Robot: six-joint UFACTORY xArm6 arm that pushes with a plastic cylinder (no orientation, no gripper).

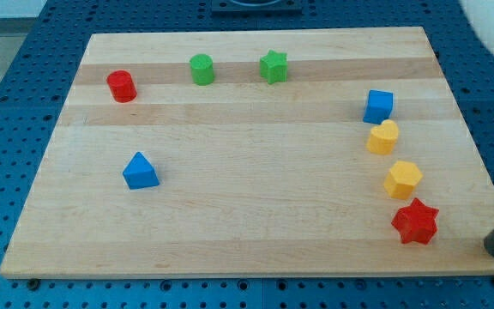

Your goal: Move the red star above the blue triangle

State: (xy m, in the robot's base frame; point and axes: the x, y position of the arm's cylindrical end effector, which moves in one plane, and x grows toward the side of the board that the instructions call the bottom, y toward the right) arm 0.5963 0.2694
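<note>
From my remote seat I see the wooden board (256, 215) lying on a blue perforated table (7, 129). My tip (492, 251) shows at the view's lower right, a dark rod end coming in from the right edge, sitting near the board's right edge and just to the right of the red star (415, 221), with a gap between them. It is a plain rod, so there is nothing on it to spread or press together, and it touches no block.

The red star lies close to the board's bottom-right corner. Above it, up the right side, stand a yellow hexagon block (403, 178), a yellow heart-like block (382, 137) and a blue cube (378, 106), each near the next. The blue triangle (140, 171) sits alone in the left half, well apart from the star. Between them the board's middle is bare wood.

Along the top run a red cylinder (122, 86) at the left, a green cylinder (201, 69) and a green star (274, 66).

I see no containers on the board; every block rests directly on the wood.
</note>
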